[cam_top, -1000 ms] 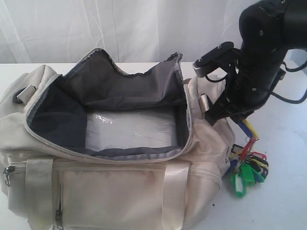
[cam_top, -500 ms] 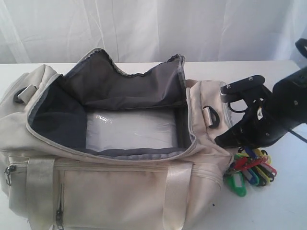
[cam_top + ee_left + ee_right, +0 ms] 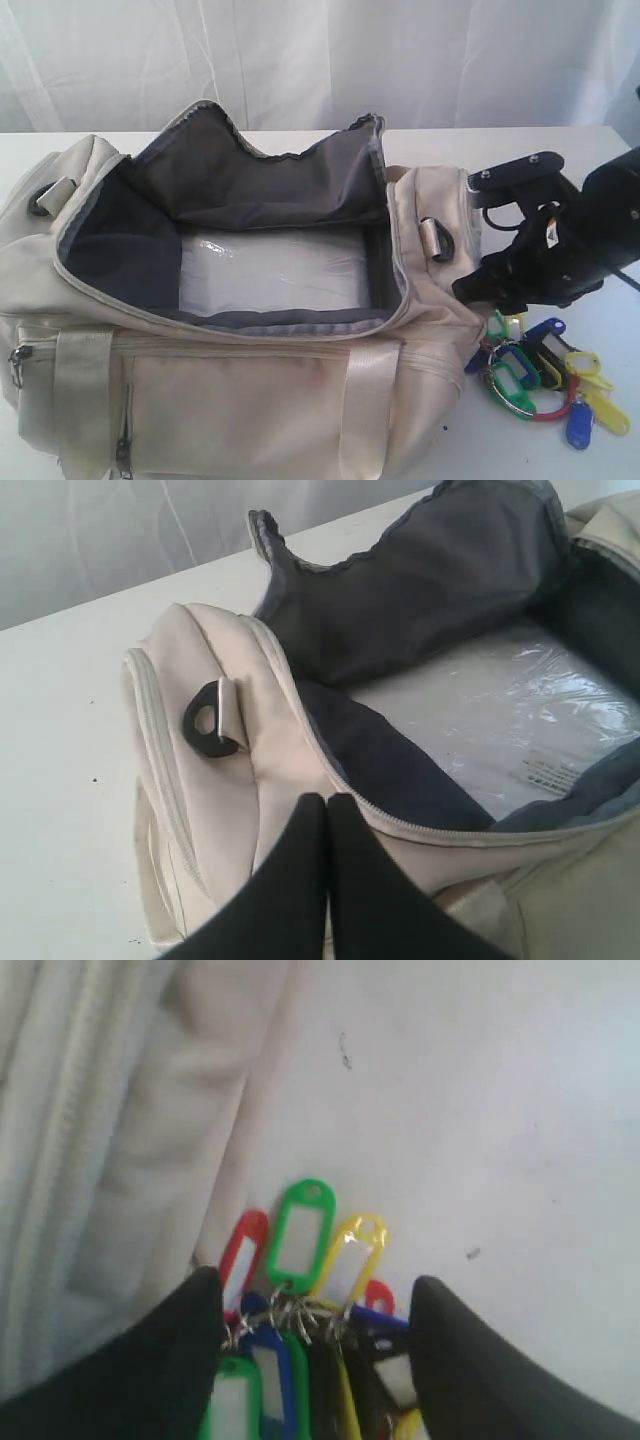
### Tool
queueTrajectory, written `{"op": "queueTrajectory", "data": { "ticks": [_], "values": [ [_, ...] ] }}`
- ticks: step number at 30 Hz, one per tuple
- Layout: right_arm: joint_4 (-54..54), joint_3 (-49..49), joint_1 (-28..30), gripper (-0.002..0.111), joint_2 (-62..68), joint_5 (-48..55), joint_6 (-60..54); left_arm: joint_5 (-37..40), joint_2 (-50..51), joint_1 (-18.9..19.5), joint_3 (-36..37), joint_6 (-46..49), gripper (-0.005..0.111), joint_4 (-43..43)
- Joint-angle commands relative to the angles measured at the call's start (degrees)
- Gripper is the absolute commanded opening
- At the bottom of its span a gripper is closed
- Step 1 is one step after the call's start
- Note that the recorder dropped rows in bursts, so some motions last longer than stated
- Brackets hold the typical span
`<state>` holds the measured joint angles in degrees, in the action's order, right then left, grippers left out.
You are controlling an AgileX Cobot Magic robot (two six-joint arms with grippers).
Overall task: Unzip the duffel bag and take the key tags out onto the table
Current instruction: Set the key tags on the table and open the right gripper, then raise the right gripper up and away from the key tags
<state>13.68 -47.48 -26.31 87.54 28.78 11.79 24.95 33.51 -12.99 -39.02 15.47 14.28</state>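
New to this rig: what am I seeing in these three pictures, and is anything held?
This is a robot with a pair of two-fingered grippers. The wide picture is from a camera standing apart; the other two are from cameras at each wrist. A cream duffel bag stands open on the white table. The left gripper is shut, empty, by the bag's end. The right gripper is open over the coloured key tags, which lie on the table beside the bag. Nothing is held.
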Motion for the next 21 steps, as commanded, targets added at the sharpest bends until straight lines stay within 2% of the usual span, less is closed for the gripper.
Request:
{"op": "queueTrajectory", "data": {
  "ticks": [1,4,5,6,7,9,13,15,16,17,21],
  "values": [
    [-0.04,-1.75,0.32,0.053,-4.86,15.58,-0.02,0.05,-0.48,-0.37,0.31,-0.3,0.0,1.01],
    [-2.29,-1.75,0.32,0.048,-6.83,25.93,-0.63,0.05,-0.48,-0.37,0.31,-0.3,0.0,1.14],
    [-4.44,-1.42,0.32,0.041,-6.92,31.23,-3.4,0.05,-0.48,-0.37,0.31,-0.3,0.0,1.14],
    [-5.88,-0.76,0.32,0.038,-6.8,31.66,-4.81,0.05,-0.48,-0.37,0.31,-0.3,0.0,1.14],
    [-8.75,0.95,0.32,0.032,-6.68,30.42,-7.96,0.05,-0.48,-0.37,0.31,-0.3,0.0,1.14],
    [-11.38,3.2,0.32,0.028,-5.35,25.24,-8.86,0.05,-0.48,-0.37,0.31,-0.3,0.0,1.14],
    [-11.89,3.9,0.32,0.028,-1.79,15.53,-9.22,-0.05,-0.48,-0.37,0.31,-0.3,0.0,1.14],
    [-12.0,4.05,0.32,0.017,-5.58,11.23,-9.11,-0.16,-0.48,-0.37,0.31,-0.3,0.0,1.14],
    [-12.0,4.3,0.32,0.003,-10.37,8.1,-9.11,-0.39,-0.48,-0.37,0.31,-0.3,0.0,1.14],
    [-12.0,4.3,0.32,0.0,-13.36,7.26,-9.0,-0.5,-0.48,-0.37,0.31,-0.3,0.0,1.14],
    [-11.05,4.3,0.32,0.0,-28.46,5.05,-9.0,-0.77,-0.48,-0.37,0.31,-0.06,0.0,1.14]
  ]
}}
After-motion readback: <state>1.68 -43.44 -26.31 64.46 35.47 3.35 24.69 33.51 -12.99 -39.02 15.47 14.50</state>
